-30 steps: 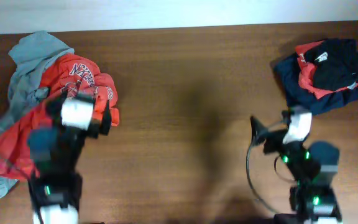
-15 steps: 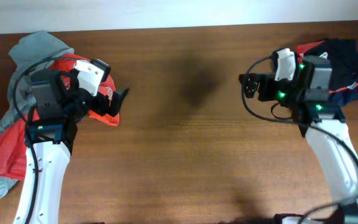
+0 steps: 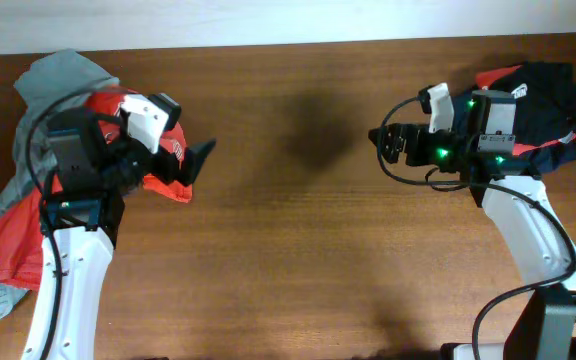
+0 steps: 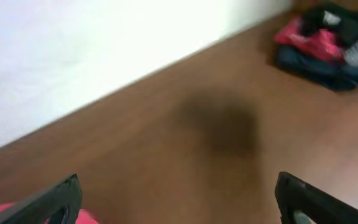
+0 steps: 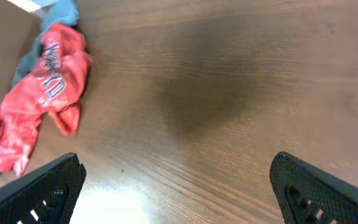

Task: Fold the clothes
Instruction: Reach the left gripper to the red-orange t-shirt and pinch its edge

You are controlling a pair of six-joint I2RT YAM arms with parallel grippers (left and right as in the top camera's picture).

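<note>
Stance: left gripper (image 3: 196,162) and right gripper (image 3: 380,147) wide, empty, facing each other | orange-red T-shirt (image 3: 28,220) heaped at 9 o'clock (probably next) | dark pile (image 3: 543,130) at 2 o'clock, seemingly done

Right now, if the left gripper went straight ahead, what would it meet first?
Likely only bare wooden table: the left gripper points across its middle. The navy, red and black clothes pile lies farther, off that line; depth unclear.

Left tool (image 3: 197,166), right tool (image 3: 378,147): farther inward.
</note>
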